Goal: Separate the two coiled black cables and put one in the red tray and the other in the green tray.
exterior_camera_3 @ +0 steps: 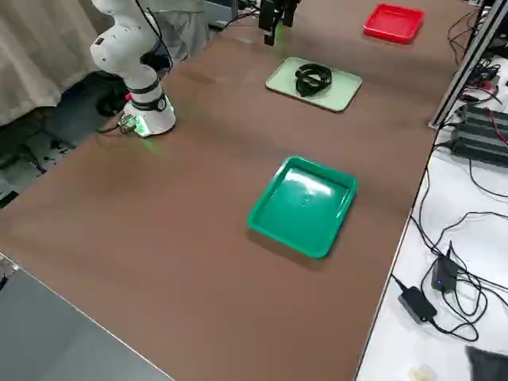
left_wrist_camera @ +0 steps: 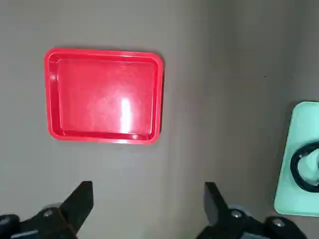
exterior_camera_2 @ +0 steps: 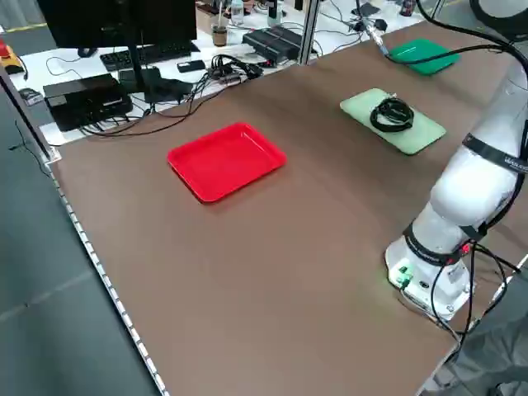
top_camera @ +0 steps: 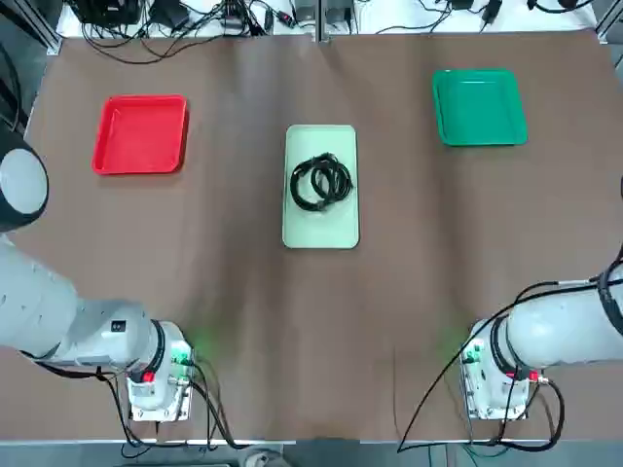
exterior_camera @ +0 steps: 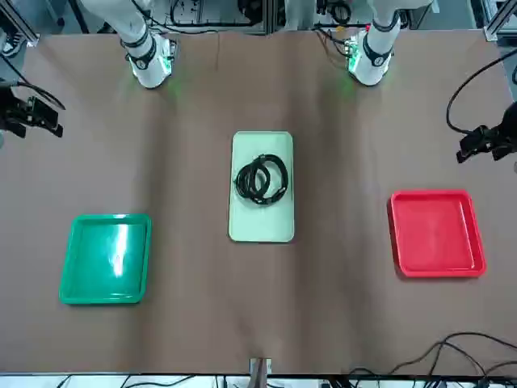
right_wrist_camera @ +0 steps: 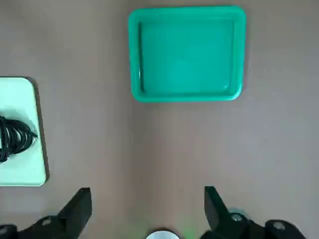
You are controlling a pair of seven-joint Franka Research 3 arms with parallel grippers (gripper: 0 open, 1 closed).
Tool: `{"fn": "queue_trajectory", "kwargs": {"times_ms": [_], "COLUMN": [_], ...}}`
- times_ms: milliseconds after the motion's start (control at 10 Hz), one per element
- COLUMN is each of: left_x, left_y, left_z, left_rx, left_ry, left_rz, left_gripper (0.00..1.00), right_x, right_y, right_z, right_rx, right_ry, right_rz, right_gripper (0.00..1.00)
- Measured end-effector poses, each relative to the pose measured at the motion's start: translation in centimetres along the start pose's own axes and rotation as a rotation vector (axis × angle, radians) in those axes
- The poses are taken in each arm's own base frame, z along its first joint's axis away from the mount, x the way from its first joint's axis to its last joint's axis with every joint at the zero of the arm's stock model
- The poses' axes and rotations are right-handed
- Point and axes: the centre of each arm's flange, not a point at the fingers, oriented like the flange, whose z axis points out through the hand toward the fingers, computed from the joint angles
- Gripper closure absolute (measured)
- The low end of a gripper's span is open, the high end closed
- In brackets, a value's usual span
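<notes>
- Nearest the robot, the white bases of the two arms point(top_camera: 161, 375) point(top_camera: 496, 375) stand at the table's near edge, with black leads point(top_camera: 209, 399) looping around them.
- The left gripper point(left_wrist_camera: 148, 199) hangs over the table's left side, nearer the robot than the red tray. Its two black fingers are spread wide, with nothing between them.
- The right gripper point(right_wrist_camera: 148, 201) hangs over the table's right side, nearer the robot than the green tray. It too stands wide open and grips nothing.
- Midway between the arms, the pale mint-green tray point(top_camera: 321, 232) lies flat on the brown table point(top_camera: 321, 341).
- On that tray rest the two coiled black cables point(top_camera: 321, 182), bunched together and touching, their loops partly overlapping; exactly where one ends and the other begins cannot be told.
- Farther out on the left, the red tray point(top_camera: 140, 134) lies flat and empty.
- Slightly farther still, on the right, the green tray point(top_camera: 480, 107) also lies flat and empty.
- Beyond the far edge, loose black wiring point(top_camera: 146, 49) tangles on a white surface point(top_camera: 389, 17).
</notes>
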Motion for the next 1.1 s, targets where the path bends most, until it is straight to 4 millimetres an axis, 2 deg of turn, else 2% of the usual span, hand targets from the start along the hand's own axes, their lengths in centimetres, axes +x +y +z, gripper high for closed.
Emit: {"fn": "queue_trajectory", "kwargs": {"times_ms": [500, 600, 800, 900, 1100], "left_x": [0.0, 0.0, 0.0, -0.1, -0.3], "left_y": [0.4, 0.5, 1.5, 3.2, 8.9], "left_z": [-0.2, -0.3, -0.4, -0.4, 1.2], "left_rx": [0.000, -0.001, -0.011, -0.017, -0.031], "left_ry": [0.005, 0.005, 0.010, 0.009, -0.017], "left_rz": [0.010, 0.035, 0.202, 0.291, 0.419], "left_gripper": [0.01, 0.01, 0.01, 0.00, 0.00], "right_x": [0.0, 0.0, 0.2, 0.6, 2.2], "right_y": [0.0, 0.0, 0.0, 0.0, 0.0], "right_z": [0.0, 0.0, 0.3, 0.7, 2.6], "right_rx": [0.000, 0.000, 0.000, -0.001, -0.003], "right_ry": [0.000, 0.000, -0.005, -0.003, -0.010], "right_rz": [0.000, 0.000, 0.000, 0.001, 0.001], "right_gripper": [0.00, 0.00, 0.00, 0.00, 0.00]}}
